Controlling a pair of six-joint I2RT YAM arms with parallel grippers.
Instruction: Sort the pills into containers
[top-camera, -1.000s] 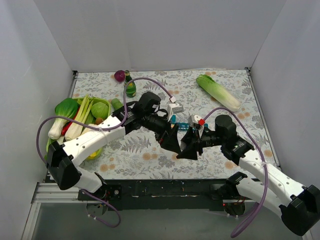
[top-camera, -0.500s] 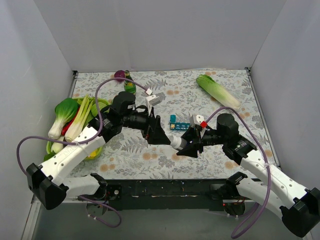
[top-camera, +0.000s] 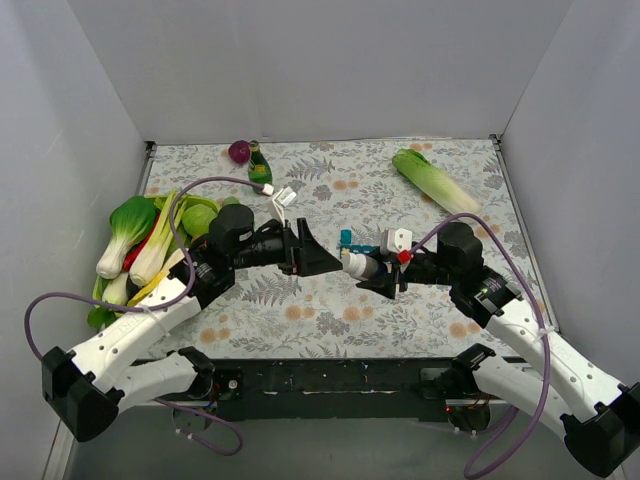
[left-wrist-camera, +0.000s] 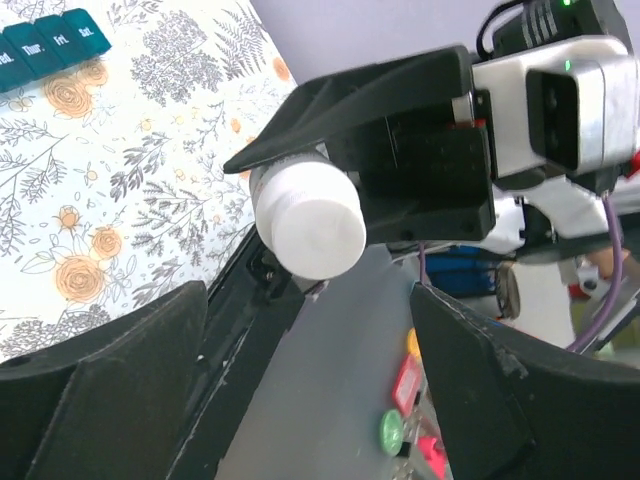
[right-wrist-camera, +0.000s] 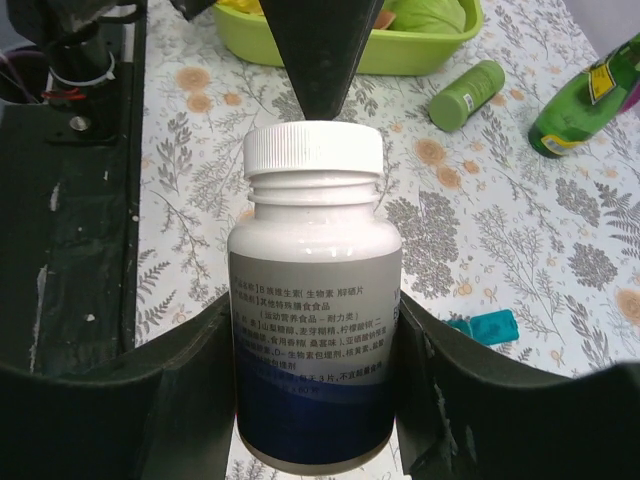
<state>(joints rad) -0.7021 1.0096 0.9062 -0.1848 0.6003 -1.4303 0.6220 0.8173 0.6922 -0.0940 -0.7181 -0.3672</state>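
Observation:
My right gripper (top-camera: 385, 276) is shut on a white pill bottle (right-wrist-camera: 315, 300) with a blue and white label. It holds the bottle off the table, on its side, with the white screw cap (top-camera: 353, 266) on and pointing left. My left gripper (top-camera: 333, 264) is open just left of the cap and apart from it. In the left wrist view the cap (left-wrist-camera: 310, 225) faces the gap between its fingers (left-wrist-camera: 130, 370). The teal containers (top-camera: 362, 249) lie on the table just behind the bottle, their lidded row visible (left-wrist-camera: 40, 45). No pills show.
A green basin (top-camera: 190, 203) of vegetables and a bok choy (top-camera: 125, 230) sit at the left. A napa cabbage (top-camera: 435, 183) lies at the back right. A green bottle (top-camera: 260, 168) and a purple onion (top-camera: 239, 151) stand at the back. A small green cylinder (right-wrist-camera: 467, 94) lies near the basin.
My left arm has pulled back to the left, away from the bottle. My right gripper has kept its hold and now aims the cap at the left gripper.

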